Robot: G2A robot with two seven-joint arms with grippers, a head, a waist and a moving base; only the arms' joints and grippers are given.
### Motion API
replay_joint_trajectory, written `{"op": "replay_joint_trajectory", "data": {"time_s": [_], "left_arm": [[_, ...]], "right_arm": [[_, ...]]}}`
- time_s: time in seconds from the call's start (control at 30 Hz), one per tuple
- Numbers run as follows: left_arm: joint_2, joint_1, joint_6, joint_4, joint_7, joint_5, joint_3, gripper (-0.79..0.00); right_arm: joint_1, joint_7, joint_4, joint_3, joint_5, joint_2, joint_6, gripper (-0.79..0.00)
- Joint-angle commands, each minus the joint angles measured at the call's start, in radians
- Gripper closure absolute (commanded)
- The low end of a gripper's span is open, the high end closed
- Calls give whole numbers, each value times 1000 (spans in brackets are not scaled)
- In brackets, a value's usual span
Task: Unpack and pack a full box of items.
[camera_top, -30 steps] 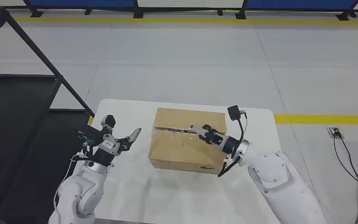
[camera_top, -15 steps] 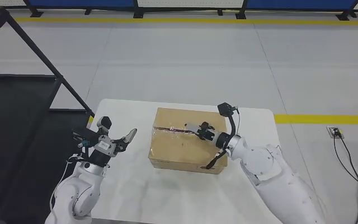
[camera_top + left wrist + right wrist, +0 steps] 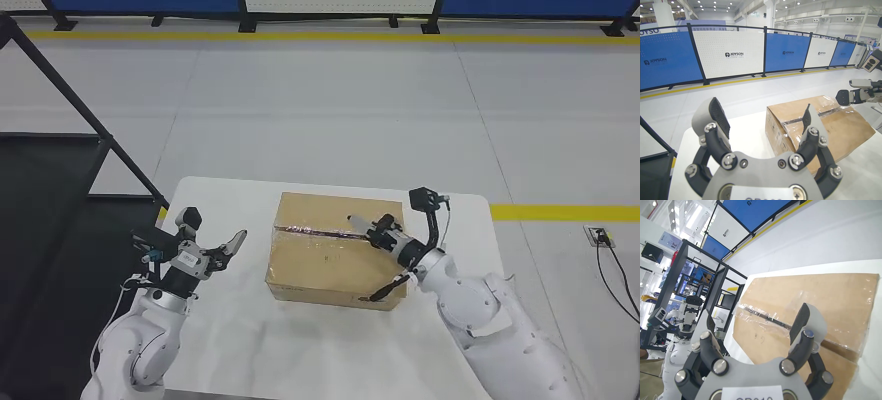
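A closed cardboard box (image 3: 330,255) sits in the middle of the white table (image 3: 300,345), its top seam sealed with clear tape (image 3: 315,232). My right gripper (image 3: 368,226) hovers open just above the box's right end, over the seam. The right wrist view has the open right gripper (image 3: 755,316) framing the taped seam (image 3: 762,315) on the box (image 3: 810,294). My left gripper (image 3: 215,233) is open to the left of the box, apart from it. From the left wrist, the left gripper (image 3: 762,111) faces the box (image 3: 836,128), with the right gripper (image 3: 849,91) beyond.
A black metal rack (image 3: 60,200) stands close to the table's left side. Bare table surface lies in front of the box and around the left gripper. A yellow floor line (image 3: 565,212) runs to the right of the table.
The right gripper has shifted slightly to the right along the box top. The left gripper moved a little to the left, away from the box, then held still.
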Motion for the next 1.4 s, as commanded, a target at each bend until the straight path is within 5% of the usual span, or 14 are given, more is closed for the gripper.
{"op": "replay_joint_trajectory", "data": {"time_s": [0.0,0.6,0.87,1.2,1.37], "left_arm": [[1,0,1,1,0,-2,2,-785],[8,-11,17,8,-3,-5,25,-785],[11,-5,46,16,4,-5,18,-785],[17,21,44,20,25,-35,-4,-785],[19,26,41,21,25,-46,-12,-785]], "right_arm": [[-15,-8,-11,15,-6,2,6,-785],[-134,-79,-127,137,68,5,3,-785],[-23,11,-46,64,167,-15,-54,-785],[176,130,121,-134,68,-55,-133,-785],[205,138,181,-154,25,-64,-60,-785]]}}
